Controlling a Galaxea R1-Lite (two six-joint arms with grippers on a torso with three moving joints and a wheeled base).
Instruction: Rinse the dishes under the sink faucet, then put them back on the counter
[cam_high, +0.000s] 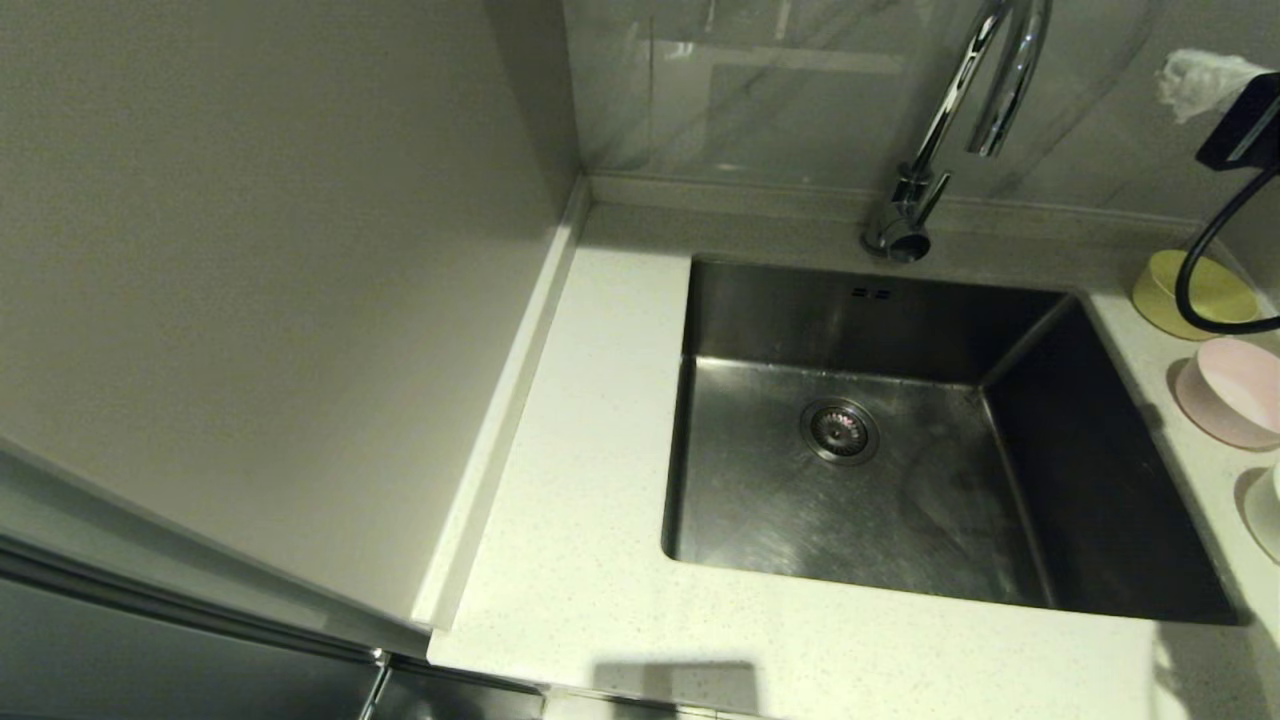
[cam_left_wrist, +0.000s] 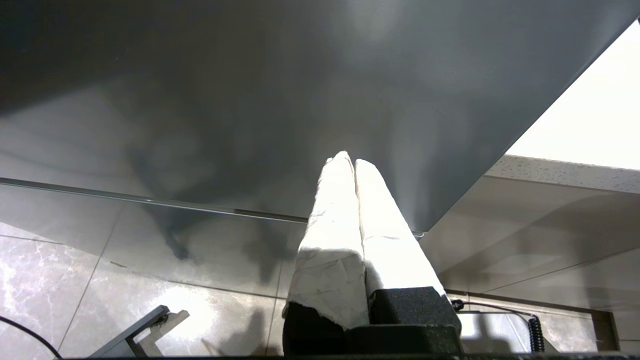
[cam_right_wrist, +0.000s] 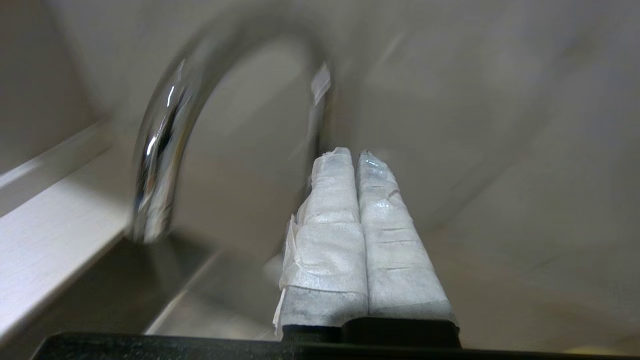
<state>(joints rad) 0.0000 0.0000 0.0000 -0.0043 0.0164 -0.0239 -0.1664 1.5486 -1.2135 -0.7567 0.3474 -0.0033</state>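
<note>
- Right now the sink (cam_high: 930, 440) sits sunk into the white speckled table (cam_high: 580, 560), its steel basin holding nothing but the round strainer drain (cam_high: 839, 431) in the floor.
- Behind the sink's back edge stands the faucet (cam_high: 940, 130), its chrome spout arching out over the basin.
- On the strip of table just right of the sink, three bowls stand in a row — the yellow-green bowl (cam_high: 1190, 295) nearest the back wall, the pale pink bowl (cam_high: 1235, 392) next, and the white bowl (cam_high: 1265, 510) closest to the front, cut off by the edge of the head view.
- The right tool (cam_right_wrist: 356, 152) hangs in the air near the faucet, its white-wrapped fingers (cam_right_wrist: 327, 210) pressed together and holding nothing; a black cable (cam_high: 1205, 260) loops over the yellow-green bowl.
- The left tool (cam_left_wrist: 350, 159) is parked well away from the sink — low down, beside a dark cabinet front (cam_left_wrist: 250, 100), fingers together and empty.
</note>
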